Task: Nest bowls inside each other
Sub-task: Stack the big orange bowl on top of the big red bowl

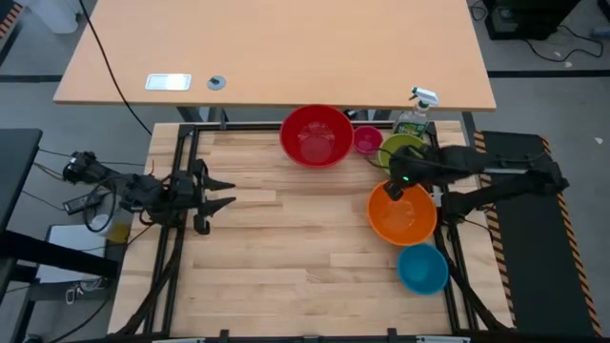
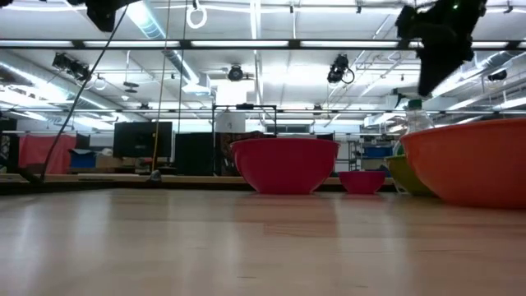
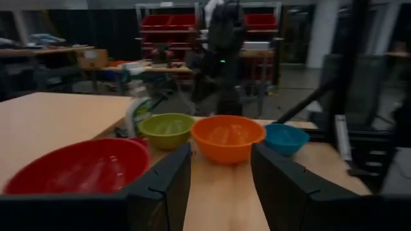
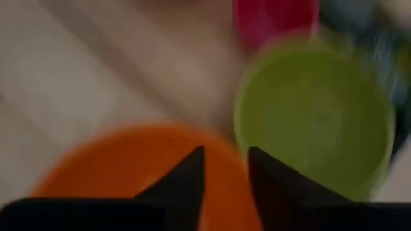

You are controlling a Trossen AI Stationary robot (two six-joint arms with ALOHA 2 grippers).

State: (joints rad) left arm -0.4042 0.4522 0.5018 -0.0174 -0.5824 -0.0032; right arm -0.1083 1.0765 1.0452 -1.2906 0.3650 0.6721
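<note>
1. Right gripper (image 1: 395,190) hovers above the glossy orange plastic bowl's (image 1: 403,215) rim, fingers slightly apart, holding nothing.
2. Lime green bowl (image 1: 401,151), small magenta bowl (image 1: 367,140) and large red bowl (image 1: 315,135) stand unnested at the far edge; blue bowl (image 1: 422,269) nearest.
3. Left gripper (image 1: 221,193) waits open at left.

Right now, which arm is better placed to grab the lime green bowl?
Right. The right gripper hovers by the lime green bowl and orange bowl; the left gripper waits across the table.
</note>
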